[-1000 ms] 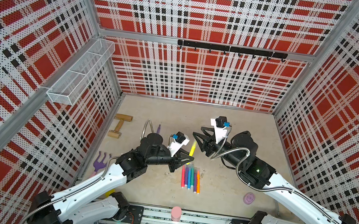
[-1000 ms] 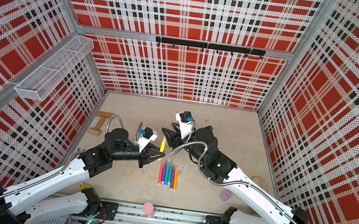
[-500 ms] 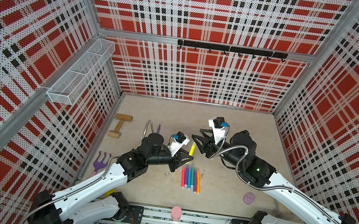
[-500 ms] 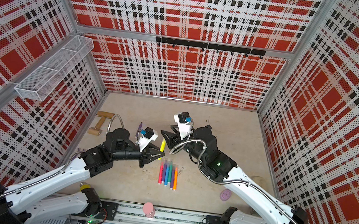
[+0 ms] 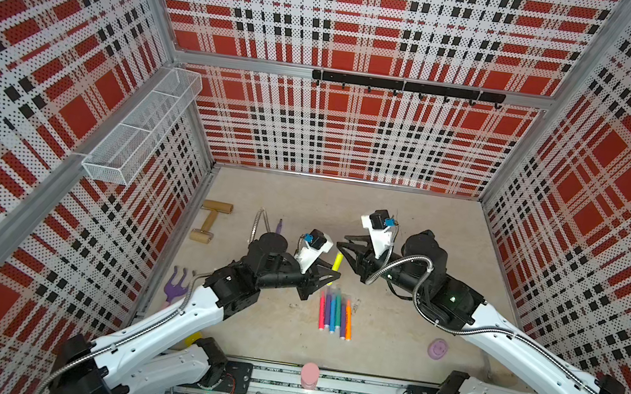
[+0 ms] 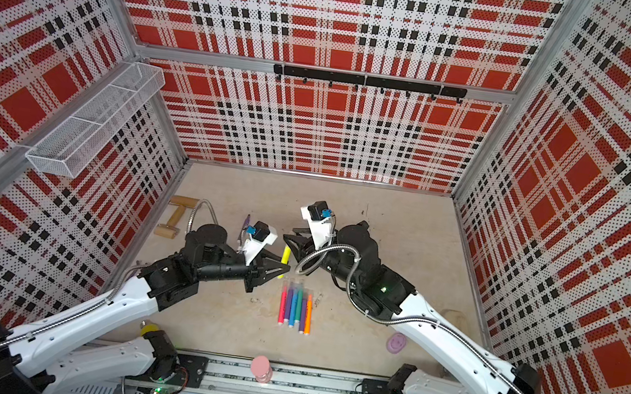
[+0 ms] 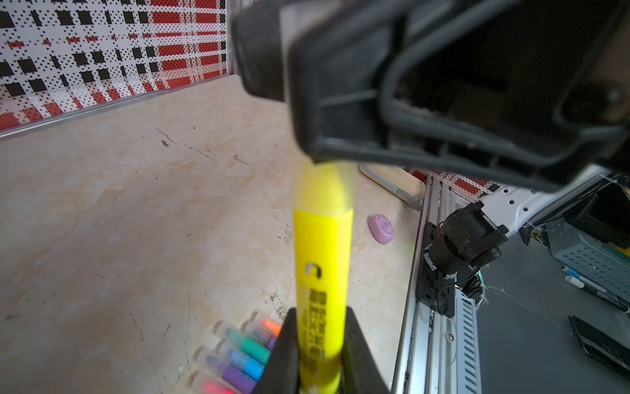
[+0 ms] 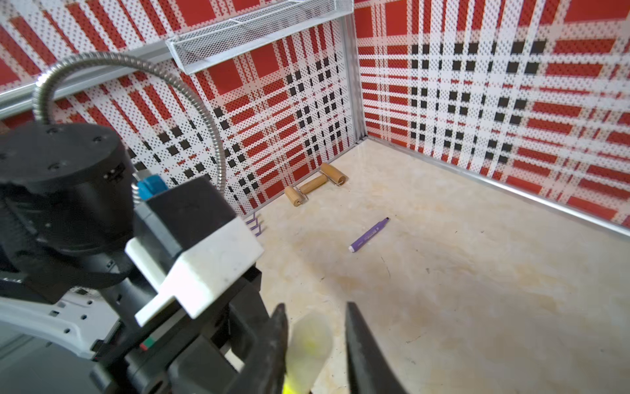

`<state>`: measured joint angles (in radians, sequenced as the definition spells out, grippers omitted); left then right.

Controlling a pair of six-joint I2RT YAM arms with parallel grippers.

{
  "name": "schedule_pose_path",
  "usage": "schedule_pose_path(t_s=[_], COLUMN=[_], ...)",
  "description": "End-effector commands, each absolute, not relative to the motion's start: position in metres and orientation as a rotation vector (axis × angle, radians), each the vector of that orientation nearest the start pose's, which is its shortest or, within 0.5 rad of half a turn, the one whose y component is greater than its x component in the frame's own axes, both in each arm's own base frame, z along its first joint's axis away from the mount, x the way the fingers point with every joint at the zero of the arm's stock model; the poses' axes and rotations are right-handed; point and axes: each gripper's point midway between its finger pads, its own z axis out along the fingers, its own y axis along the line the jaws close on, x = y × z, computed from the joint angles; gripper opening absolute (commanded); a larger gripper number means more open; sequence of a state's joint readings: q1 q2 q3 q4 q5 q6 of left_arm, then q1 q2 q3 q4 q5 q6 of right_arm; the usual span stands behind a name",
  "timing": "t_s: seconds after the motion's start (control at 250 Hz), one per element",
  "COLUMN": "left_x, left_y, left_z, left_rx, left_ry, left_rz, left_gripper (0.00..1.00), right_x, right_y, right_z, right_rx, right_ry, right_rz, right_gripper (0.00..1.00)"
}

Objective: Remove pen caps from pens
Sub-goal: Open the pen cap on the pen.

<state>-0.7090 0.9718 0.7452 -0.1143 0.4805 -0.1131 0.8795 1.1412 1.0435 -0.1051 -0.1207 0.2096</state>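
Left gripper [image 7: 318, 319] clamps a slim yellow felt marker pen [image 7: 322, 259]; right gripper [image 8: 315, 305], closing off-centre on its pale translucent plastic cap [image 8: 308, 344], may slip when pulling

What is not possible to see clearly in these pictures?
- yellow cap: blurred in the right wrist view; tip hidden by the right hand in the left wrist view.
- row of pens: left wrist view, bodies hidden by the left hand and the edge.
- yellow object: both top views, mostly under the left arm.
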Motion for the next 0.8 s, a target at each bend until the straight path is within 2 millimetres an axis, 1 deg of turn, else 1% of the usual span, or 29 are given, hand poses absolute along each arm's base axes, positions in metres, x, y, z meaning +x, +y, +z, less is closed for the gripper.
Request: schedule_pose_path(t_s=[0.0,0.08,0.168,0.232,0.36,0.432,0.524,0.58,0.7,0.792], left_x=[0.205,0.206,0.208,0.210,0.214,0.213,0.211,0.212,0.215,0.213], left_y=[-0.281,-0.279,-0.278,-0.278,-0.280,-0.283,-0.288,-0.289,-0.289,-0.291], left_z=[0.283,0.283,0.282,0.276,0.262,0.250,0.238,0.234,0.230,0.226], left_rx=[0.905,0.897,0.890,0.887,0.892,0.914,0.934,0.936,0.927,0.932], left_ry=[1.710,1.708,1.712,1.731,1.783,1.818,1.852,1.866,1.888,1.901], left_rz=[-0.998,-0.984,-0.972,-0.963,-0.915,-0.887,-0.871,-0.861,-0.855,-0.874], left_gripper=[0.00,0.00,0.00,0.00,0.00,0.00,0.00,0.00,0.00,0.00], right_x=[0.244,0.244,0.246,0.248,0.261,0.268,0.275,0.277,0.276,0.275], right_y=[0.324,0.324,0.319,0.312,0.286,0.267,0.243,0.231,0.217,0.207], right_z=[0.344,0.344,0.348,0.354,0.367,0.376,0.389,0.394,0.403,0.409], right_rx=[-0.701,-0.704,-0.681,-0.651,-0.533,-0.460,-0.378,-0.339,-0.287,-0.251], right_ry=[1.707,1.708,1.701,1.687,1.664,1.639,1.597,1.580,1.545,1.516], right_rz=[0.873,0.885,0.898,0.928,0.965,0.975,0.965,0.949,0.914,0.880], right_gripper=[0.11,0.00,0.00,0.00,0.00,0.00,0.00,0.00,0.00,0.00])
